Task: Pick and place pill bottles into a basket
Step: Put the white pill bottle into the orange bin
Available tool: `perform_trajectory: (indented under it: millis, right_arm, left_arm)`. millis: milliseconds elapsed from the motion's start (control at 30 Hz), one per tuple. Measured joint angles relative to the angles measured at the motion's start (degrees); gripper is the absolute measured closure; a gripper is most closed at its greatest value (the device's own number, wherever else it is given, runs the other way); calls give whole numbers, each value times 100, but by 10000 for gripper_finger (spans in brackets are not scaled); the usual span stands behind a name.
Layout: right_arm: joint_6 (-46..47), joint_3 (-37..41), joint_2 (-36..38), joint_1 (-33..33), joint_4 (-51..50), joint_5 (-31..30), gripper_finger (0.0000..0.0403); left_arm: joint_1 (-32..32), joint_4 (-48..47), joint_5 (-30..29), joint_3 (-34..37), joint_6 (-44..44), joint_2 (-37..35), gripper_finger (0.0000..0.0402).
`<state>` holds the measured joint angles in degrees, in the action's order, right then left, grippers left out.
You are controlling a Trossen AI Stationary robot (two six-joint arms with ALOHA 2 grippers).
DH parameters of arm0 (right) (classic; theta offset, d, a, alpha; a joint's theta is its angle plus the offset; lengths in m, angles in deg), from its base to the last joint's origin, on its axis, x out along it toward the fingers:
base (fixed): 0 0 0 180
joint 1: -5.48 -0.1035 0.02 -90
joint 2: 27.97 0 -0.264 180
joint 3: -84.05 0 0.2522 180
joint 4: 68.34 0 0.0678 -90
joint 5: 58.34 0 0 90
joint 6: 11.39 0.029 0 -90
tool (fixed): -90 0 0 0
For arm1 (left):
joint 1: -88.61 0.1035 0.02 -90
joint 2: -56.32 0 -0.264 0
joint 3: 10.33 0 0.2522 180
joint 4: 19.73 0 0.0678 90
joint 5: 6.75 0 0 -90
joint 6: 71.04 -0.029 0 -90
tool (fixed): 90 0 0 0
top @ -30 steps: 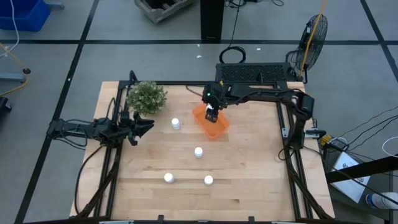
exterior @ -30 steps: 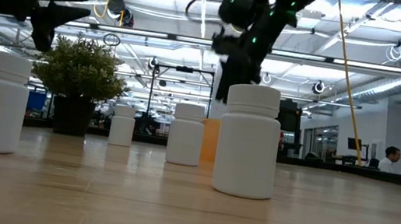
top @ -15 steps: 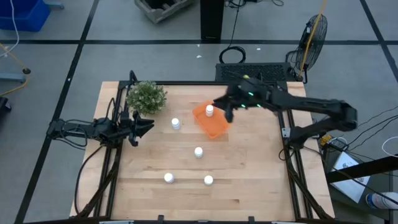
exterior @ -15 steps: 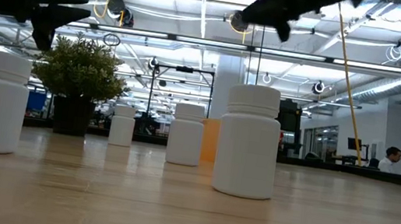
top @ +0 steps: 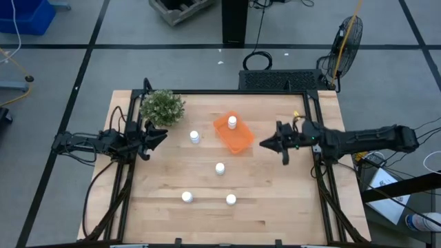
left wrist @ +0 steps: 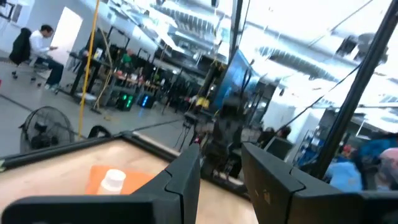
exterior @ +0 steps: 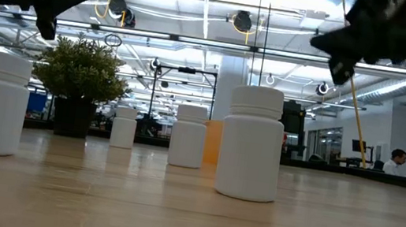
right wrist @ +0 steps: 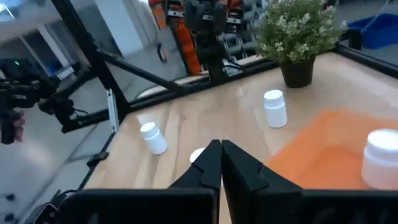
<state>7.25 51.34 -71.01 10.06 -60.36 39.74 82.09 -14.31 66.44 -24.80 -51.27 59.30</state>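
Observation:
The orange basket [top: 236, 138] sits right of the table's middle, toward the far edge, with one white pill bottle [top: 232, 122] upright in its far end. Several more pill bottles stand on the wood: one [top: 195, 137] left of the basket, one [top: 220, 167] at mid-table, two [top: 187, 197] [top: 231, 200] near the front. My right gripper [top: 262, 145] is shut and holds nothing; it lies level above the table just right of the basket, pointing at it [right wrist: 221, 146]. My left gripper [top: 162, 134] waits open by the plant, its fingers apart [left wrist: 221, 155].
A green potted plant [top: 162, 107] stands at the far left corner, just beyond my left gripper. Black frame rails [top: 318, 148] run along the table's edges. Bare wood [top: 275, 193] lies at the front right. A person [exterior: 397, 161] sits far off in the room.
My right gripper has drawn back from above the basket toward the table's right edge and has tipped from pointing down to lying level. A pill bottle now shows upright in the basket where the gripper stood.

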Motion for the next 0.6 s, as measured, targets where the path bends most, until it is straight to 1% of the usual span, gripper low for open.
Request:
perform_trajectory:
  millis: [100,200,333,400,467,567,600]
  right_arm:
    - [7,779,177,-200,1187,-36,402]
    - [63,1186,247,-367,1788,-142,402]
    - [-230,1324,271,-537,1662,-454,402]
    - [-543,1350,271,-595,1622,-500,402]
    - [-609,1354,348,-659,1596,-618,402]
    - [-447,1354,574,-770,1385,-1194,403]
    - [-452,1354,688,-809,1252,-1294,403]
  left_arm:
    - [4,2,-119,0,-2,0,279]
    - [7,59,-235,0,86,0,279]
    - [0,65,-24,0,438,0,279]
    - [1,50,-25,0,421,0,279]
    - [5,49,-150,0,333,0,279]
    - [7,170,-262,2,380,2,279]
    - [7,232,-257,2,424,0,279]
